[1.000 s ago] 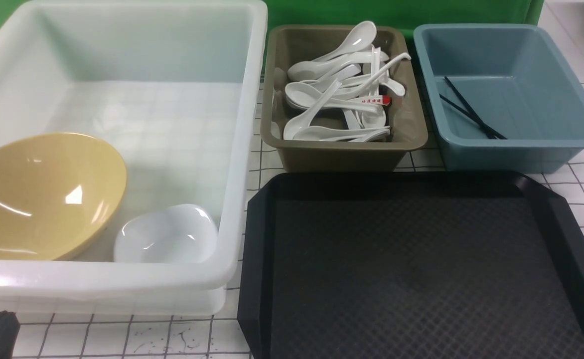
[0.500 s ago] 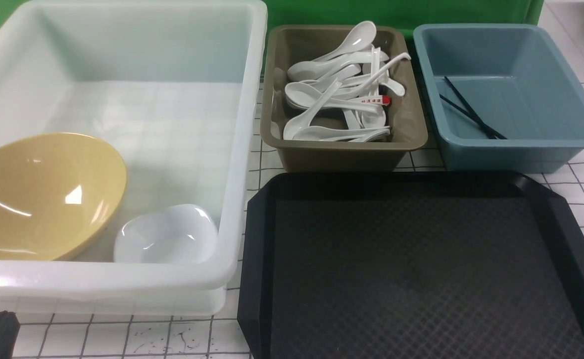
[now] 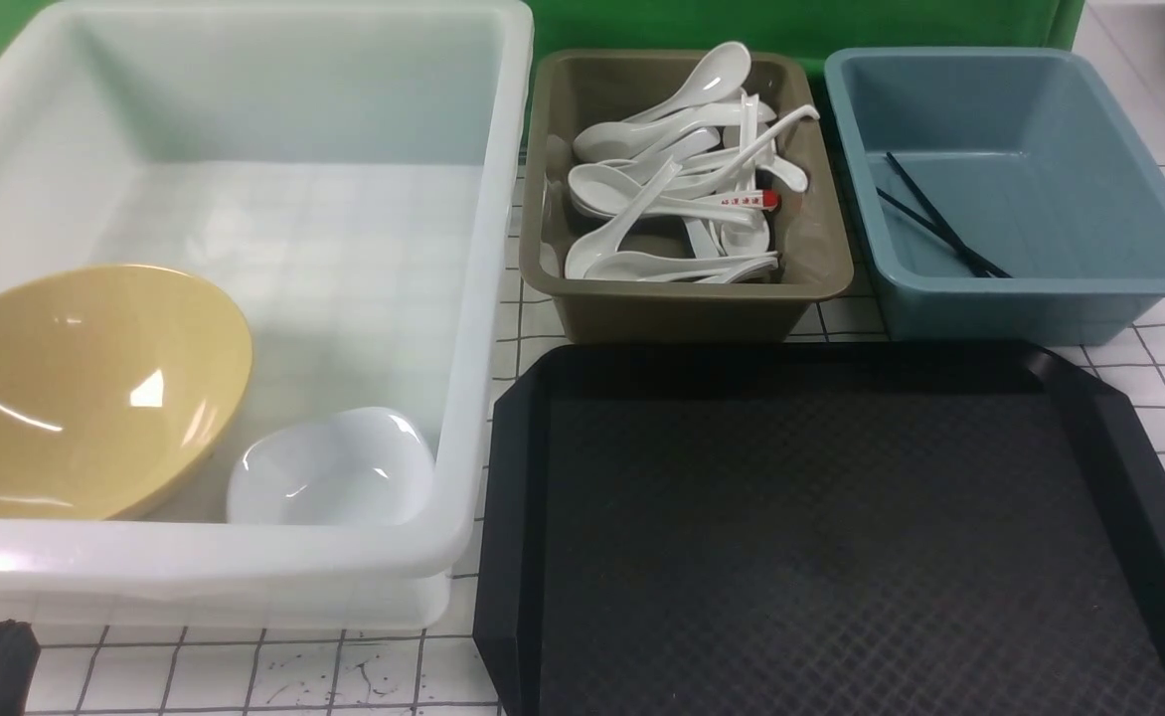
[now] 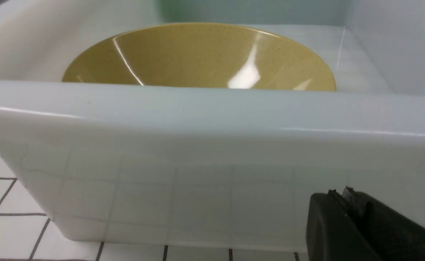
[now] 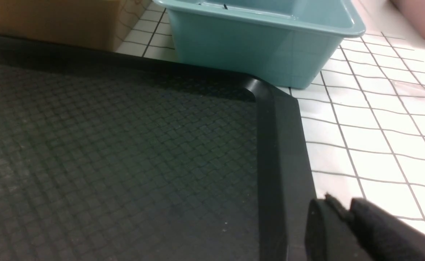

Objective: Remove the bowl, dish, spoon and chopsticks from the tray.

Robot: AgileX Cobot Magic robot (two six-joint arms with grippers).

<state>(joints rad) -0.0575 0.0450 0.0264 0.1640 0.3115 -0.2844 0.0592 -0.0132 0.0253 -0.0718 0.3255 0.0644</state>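
Front view: the tray [image 3: 841,537] carries nothing; judged from this, clearing is complete. The bowl [image 3: 85,388] leans tilted inside the white tub [image 3: 483,298], with the dish [image 3: 329,467] just beside it; leaning keeps both within the tub walls. The spoon cannot be told apart among the white spoons piled in the olive tub [image 3: 811,288]. The chopsticks [image 3: 930,219] lie in the blue tub [image 3: 1040,298]. Left wrist view: the left gripper [image 4: 346,197] is clenched on nothing, parked low outside the white tub's wall, bowl just beyond that wall. Right wrist view: the right gripper [image 5: 339,210] holds nothing, jaws nearly together; whether closed cannot be told; it sits over the tray's rim, blue tub ahead
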